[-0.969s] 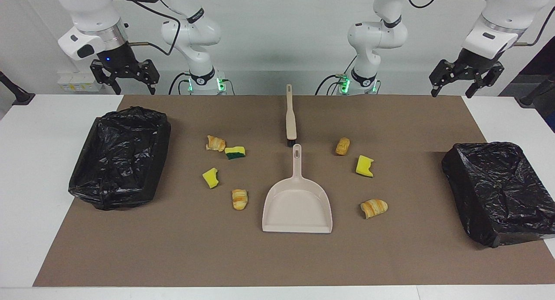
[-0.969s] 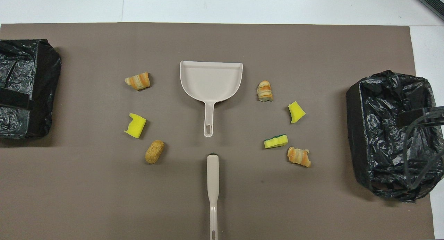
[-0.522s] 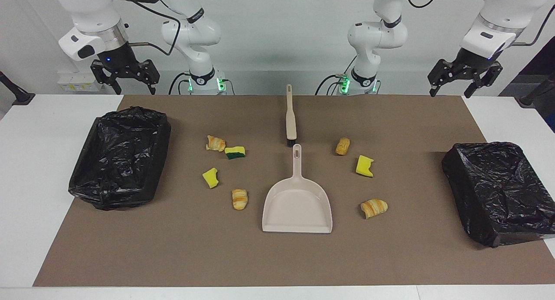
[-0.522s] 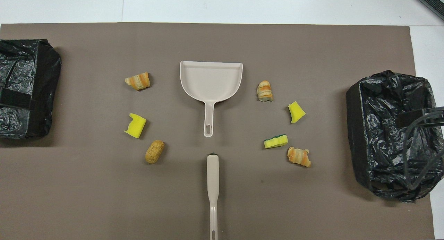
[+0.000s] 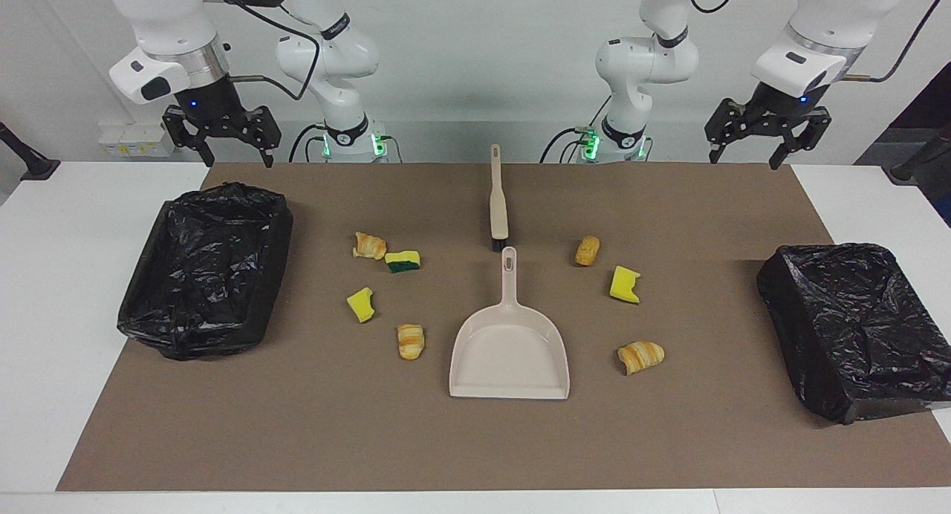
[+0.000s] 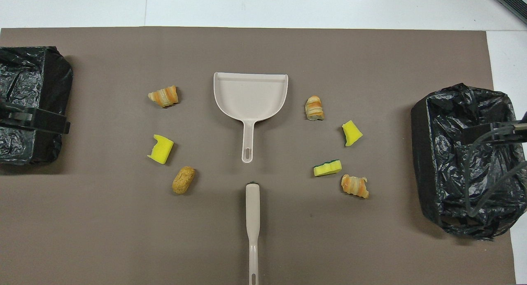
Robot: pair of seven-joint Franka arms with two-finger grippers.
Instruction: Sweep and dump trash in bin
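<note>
Around the dustpan (image 5: 510, 350) the trash (image 5: 402, 261) lies scattered on the mat, brush (image 5: 498, 202) ready nearer the robots. Left gripper (image 5: 759, 139) and right gripper (image 5: 223, 139) hang high, open, empty, unstarted.

Beige dustpan (image 5: 510, 350) and brush (image 5: 498, 202) with black bristles; brown mat (image 5: 475, 440); 2 black bin bags (image 5: 204, 269); yellow sponge chunks (image 5: 624, 284), 1 green-faced (image 5: 403, 261); golden-brown striped pastries (image 5: 640, 356); white table (image 5: 67, 276).
</note>
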